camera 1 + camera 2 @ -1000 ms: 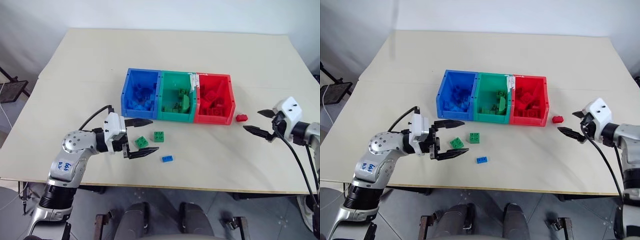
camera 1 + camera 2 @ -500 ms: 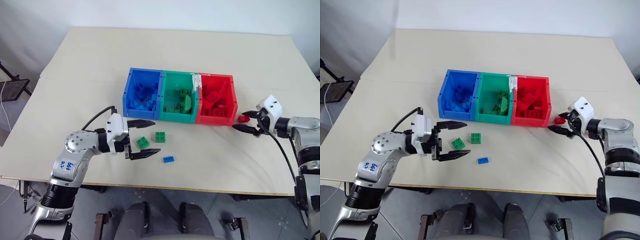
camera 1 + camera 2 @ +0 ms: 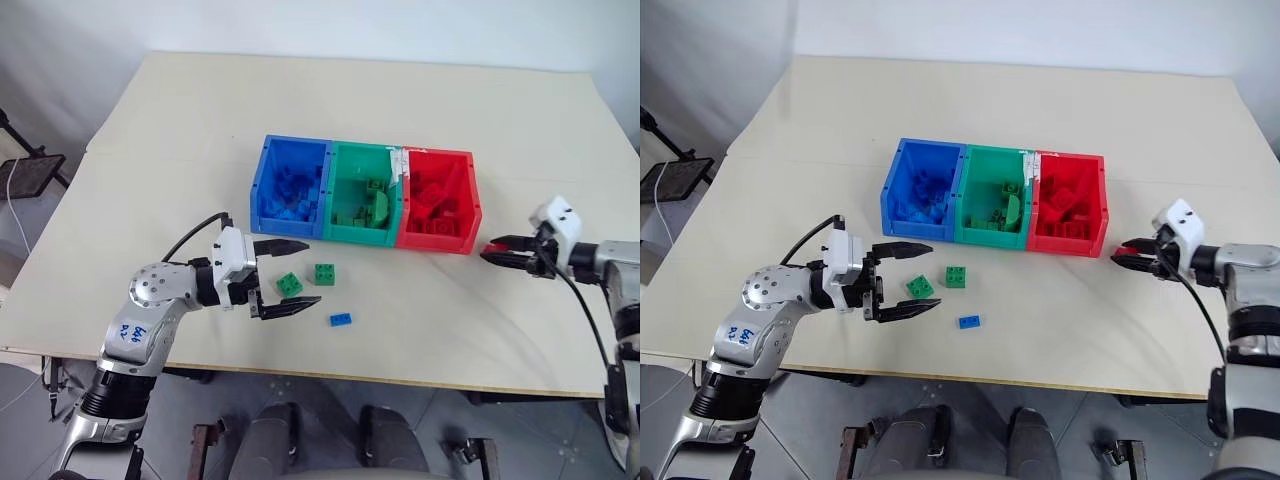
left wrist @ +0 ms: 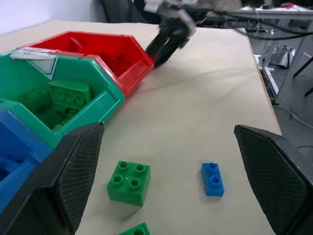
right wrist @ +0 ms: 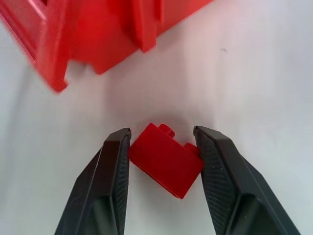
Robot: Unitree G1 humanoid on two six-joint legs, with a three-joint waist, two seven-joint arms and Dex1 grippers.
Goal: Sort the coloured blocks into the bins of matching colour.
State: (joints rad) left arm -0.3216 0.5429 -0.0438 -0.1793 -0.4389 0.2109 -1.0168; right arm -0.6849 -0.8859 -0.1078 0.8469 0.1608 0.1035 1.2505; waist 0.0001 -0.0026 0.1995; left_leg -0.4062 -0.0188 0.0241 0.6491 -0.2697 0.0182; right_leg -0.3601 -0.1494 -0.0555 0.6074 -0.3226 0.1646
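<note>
A: Red block, small and studded: where, and in what grip?
B: Pinched between both fingers of the right gripper, which is clamped onto its sides just to the right of the red bin, clear of the bin wall.

A: Left gripper?
B: Spread wide, holding nothing, in front of the blue bin. One green block lies between its fingertips, untouched.

A: Other loose pieces, placed from the green bin?
B: A second green block lies near its front; a small blue block lies further out toward the edge of the table.
</note>
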